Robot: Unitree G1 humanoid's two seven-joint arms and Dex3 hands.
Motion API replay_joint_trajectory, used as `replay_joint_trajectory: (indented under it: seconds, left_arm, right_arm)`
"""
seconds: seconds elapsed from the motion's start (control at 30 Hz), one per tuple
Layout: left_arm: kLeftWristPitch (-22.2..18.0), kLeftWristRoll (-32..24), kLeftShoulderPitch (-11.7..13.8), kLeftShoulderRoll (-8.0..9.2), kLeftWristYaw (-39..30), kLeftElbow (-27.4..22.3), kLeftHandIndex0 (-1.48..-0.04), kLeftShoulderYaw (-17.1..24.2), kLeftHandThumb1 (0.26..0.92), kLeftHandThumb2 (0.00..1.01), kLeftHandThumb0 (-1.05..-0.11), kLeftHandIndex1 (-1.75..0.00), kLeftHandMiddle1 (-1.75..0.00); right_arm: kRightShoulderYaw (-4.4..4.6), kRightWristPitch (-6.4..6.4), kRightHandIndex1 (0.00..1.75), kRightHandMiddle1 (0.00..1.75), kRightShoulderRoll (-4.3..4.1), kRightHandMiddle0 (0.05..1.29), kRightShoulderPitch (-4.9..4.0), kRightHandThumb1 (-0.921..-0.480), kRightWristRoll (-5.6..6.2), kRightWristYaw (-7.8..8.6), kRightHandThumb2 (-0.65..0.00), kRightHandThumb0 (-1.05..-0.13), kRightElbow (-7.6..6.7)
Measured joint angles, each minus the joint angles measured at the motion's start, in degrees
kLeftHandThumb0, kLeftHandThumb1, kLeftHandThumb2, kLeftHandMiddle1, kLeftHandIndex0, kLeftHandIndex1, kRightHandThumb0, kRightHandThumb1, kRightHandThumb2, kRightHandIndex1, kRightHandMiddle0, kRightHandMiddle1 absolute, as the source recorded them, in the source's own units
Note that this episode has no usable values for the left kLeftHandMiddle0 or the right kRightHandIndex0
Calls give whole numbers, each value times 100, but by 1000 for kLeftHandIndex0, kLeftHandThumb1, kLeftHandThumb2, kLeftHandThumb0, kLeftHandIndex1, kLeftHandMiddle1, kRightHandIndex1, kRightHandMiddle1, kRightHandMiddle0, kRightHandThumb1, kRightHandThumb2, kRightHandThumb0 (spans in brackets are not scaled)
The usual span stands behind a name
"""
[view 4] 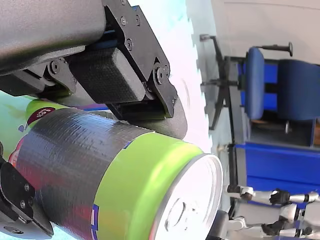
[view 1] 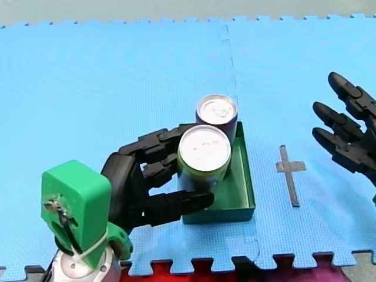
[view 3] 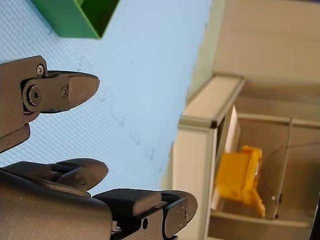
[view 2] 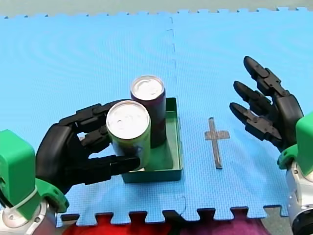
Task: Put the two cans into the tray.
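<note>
Gripping the lime-green can (view 1: pixel 202 155) upright, my left robot hand (view 1: pixel 147 182) holds it at the tray's (view 1: pixel 245 176) left edge, just beside the dark purple can (view 1: pixel 216 114) standing inside. My right robot hand (view 1: pixel 349 135), released, is well right of the tray. In the second wrist view, fingers (view 4: pixel 115 75) press the green can's dark grey band; I cannot read its label.

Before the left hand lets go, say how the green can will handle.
The green can, upright in the left hand, looks tall and narrow, so it may tip if released tilted. Its smooth round wall could slip or roll. The purple can in the tray stands close; a nudge might topple both. The right hand is open over the mat.
</note>
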Motion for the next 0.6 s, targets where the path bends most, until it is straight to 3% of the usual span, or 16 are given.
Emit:
replay_joint_trajectory:
  seconds: [0.6]
  left_arm:
    - [-134,0,-86,-16,-32,224,-1281,25,754,0,-372,0,0]
  right_arm:
    - [-2,-67,7,3,3,309,15,-921,11,46,-250,-1048,39]
